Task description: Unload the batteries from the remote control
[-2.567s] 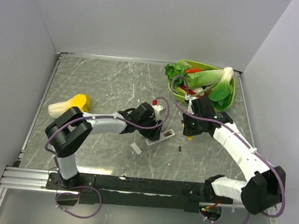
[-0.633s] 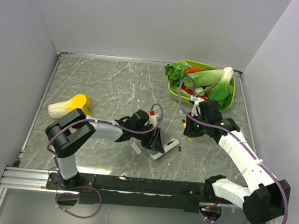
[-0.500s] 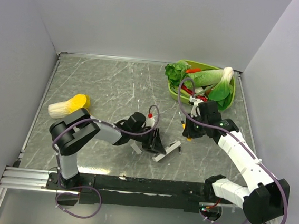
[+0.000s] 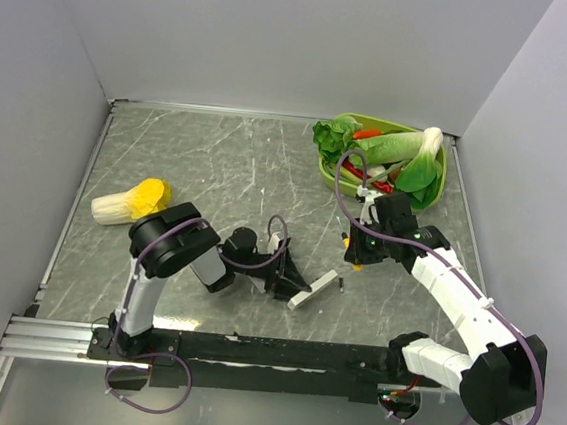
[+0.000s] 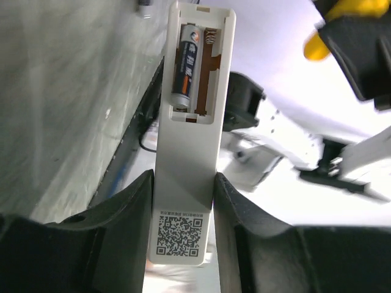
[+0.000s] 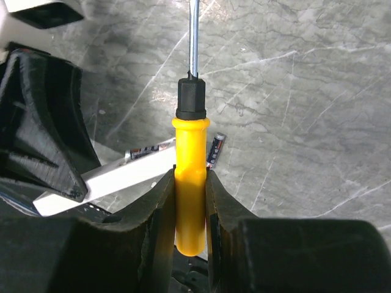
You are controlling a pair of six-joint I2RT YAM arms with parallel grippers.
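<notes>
At nine o'clock on the grey marbled table [image 4: 219, 156] lies a yellow-and-white cabbage [image 4: 129, 201], well apart from everything else. The left arm [image 4: 175, 247] is folded low toward six o'clock. The left jaws stand partway apart, clamped on the two long sides of the remote control [image 4: 312, 291] at the end that carries a square code label [image 5: 179, 235]. The remote lies slantwise just right of centre, its free end aimed at two o'clock. In the left wrist view its back faces the camera with the long recess uncovered. One battery [image 5: 188, 67], dark with an orange band, sits in the left slot of the recess, and the slot beside it shows its brown lining. A second battery [image 4: 341, 281] lies loose on the table at three o'clock of the remote's free end, just beside it; whether the two touch cannot be told. At twelve o'clock of that battery the right jaws are drawn in narrow, gripping the yellow handle of a screwdriver [image 6: 190, 195]. Its steel shaft [image 6: 193, 36] runs out past a black collar over the table. At one o'clock, in the far right corner, a green bowl [image 4: 440, 182] holds leafy vegetables [image 4: 410, 154].
</notes>
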